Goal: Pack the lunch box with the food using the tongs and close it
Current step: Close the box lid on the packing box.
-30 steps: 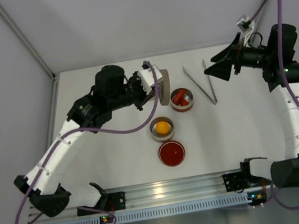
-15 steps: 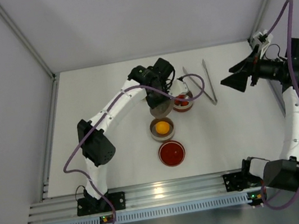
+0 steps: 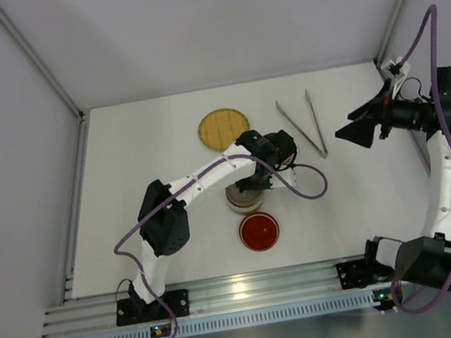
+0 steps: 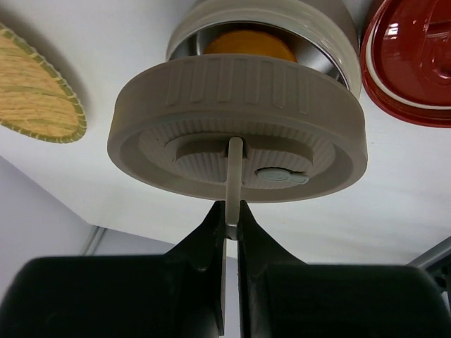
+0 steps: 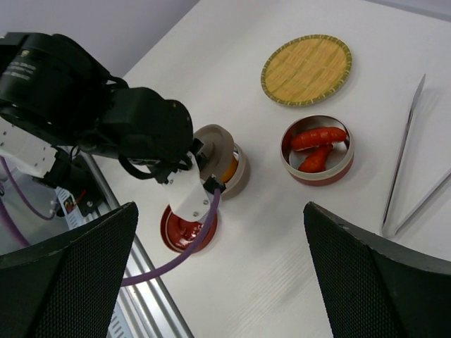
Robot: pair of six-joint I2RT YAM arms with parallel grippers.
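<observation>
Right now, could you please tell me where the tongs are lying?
In the top view the tongs lie free on the table, towards its far right, right of the woven plate; their nearest neighbour is the tin of red pieces.

left arm (image 3: 209,172) over tin (image 5: 239,179), tongs (image 3: 300,127) — unblocked

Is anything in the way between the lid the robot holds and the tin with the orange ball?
No, nothing visible is in the way. The left gripper pinches the handle of the beige lid, which hangs right over the tin with the orange piece inside.
</observation>
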